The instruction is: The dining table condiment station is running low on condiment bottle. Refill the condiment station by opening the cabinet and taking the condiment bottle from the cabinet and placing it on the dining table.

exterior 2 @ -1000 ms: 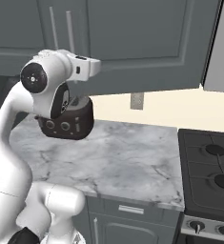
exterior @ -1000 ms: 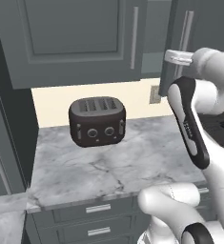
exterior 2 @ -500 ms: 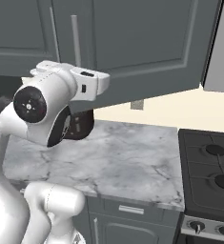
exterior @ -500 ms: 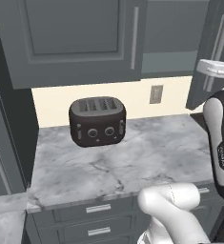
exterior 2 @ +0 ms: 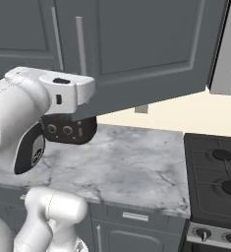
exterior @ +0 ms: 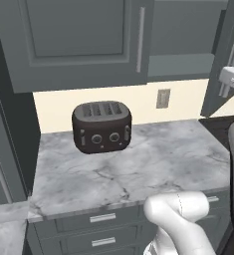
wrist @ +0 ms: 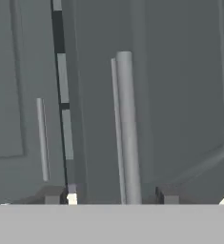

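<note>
cabinet (exterior: 73, 30) hung on the wall above the marble bench (exterior: 153, 164), dark grey-blue, with two doors counted in the left base view: one shut at the left with one long silver handle (exterior: 141, 32), and one swung open (exterior: 233, 55) at the far right. below it stood one black toaster (exterior: 101, 126) toward the back left of the bench, then one wall outlet (exterior: 163, 98) to its right. two drawers (exterior: 102, 217) with short handles sat under the bench edge. in the right base view the open door (exterior 2: 151, 44) covered most of the upper half, and the stove (exterior 2: 215, 182) lay at the right with two burners and two knobs showing.

in the hand view two handles showed, a thin one (wrist: 42, 138) at the left and a thick bar (wrist: 127, 128) near the middle. the jaws stood apart, one dark fingertip (wrist: 52, 196) on either side of that bar, not clamped on it.

compared with half a second before, the door had swung wider and the jaws had let go of the bar.
</note>
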